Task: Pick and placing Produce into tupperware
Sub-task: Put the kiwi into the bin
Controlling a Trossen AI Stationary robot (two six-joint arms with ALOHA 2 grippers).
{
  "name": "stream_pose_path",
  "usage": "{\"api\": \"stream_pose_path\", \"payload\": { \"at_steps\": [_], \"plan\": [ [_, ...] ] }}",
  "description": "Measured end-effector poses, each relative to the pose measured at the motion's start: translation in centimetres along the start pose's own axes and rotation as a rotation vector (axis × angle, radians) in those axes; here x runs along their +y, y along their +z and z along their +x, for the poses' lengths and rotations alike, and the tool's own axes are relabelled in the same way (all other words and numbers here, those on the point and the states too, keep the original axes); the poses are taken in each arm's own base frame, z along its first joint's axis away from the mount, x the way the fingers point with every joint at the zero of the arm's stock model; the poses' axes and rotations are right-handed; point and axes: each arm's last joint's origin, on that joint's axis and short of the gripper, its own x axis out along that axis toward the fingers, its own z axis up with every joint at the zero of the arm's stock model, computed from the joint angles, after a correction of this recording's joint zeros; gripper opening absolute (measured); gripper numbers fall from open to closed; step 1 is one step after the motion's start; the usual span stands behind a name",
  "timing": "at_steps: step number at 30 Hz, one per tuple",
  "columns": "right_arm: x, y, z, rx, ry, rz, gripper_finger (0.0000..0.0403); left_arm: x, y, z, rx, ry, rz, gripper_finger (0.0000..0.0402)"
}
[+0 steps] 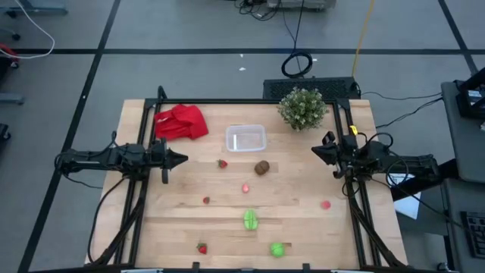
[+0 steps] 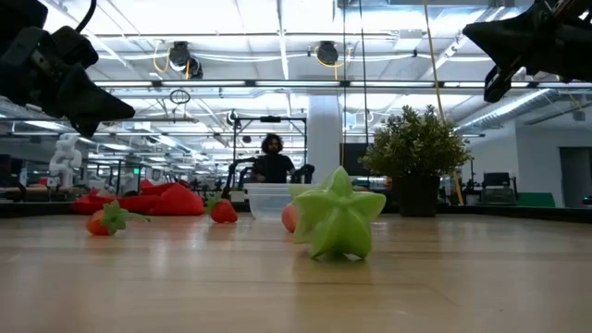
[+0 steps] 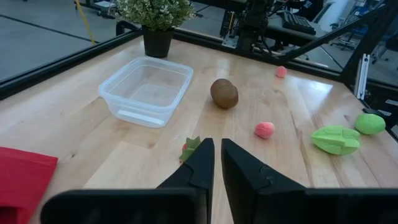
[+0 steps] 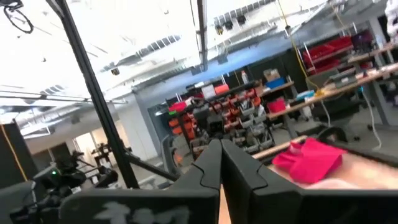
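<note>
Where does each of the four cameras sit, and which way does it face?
High: overhead, straight down; both arms, left end effector, right end effector, tupperware.
Low: tabletop level, facing the room; green star fruit nearest, arms overhead.
Left wrist: past its shut fingers toward the tupperware and kiwi.
Right wrist: angled up at the room.
Shared: red cloth, high and right wrist.

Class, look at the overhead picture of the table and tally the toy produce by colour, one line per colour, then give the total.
Red pieces: 5 –
Green pieces: 2 – star-shaped one, rounder one
Brown pieces: 1 – oval
Total: 8, all lying on the table; none is in the tupperware.
</note>
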Motion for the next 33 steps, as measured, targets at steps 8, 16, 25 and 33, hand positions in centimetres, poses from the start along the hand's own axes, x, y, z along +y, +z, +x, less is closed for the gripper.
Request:
{"api": "stream_pose_path", "payload": {
  "at_steps": [8, 16, 25, 33],
  "plan": [
    [0.1, 0.3, 0.0, -0.026, 0.01, -0.012, 0.0, 0.0, 0.0, 0.0, -0.002, 0.0, 0.001, 0.0033],
    [0.1, 0.4, 0.0, -0.037, 0.018, 0.066, 0.0, -0.1, 1.5, -0.1, -0.161, 0.065, 0.175, 0.0033],
    [0.1, 0.3, 0.0, -0.034, 0.017, 0.189, 0.0, -0.2, 2.3, -0.3, -0.245, 0.041, 0.059, 0.0033],
    [0.4, 0.9, 0.5, -0.094, 0.042, 0.199, 0.0, -0.3, 2.1, -0.2, -0.222, 0.026, 0.026, 0.0033]
  ]
}}
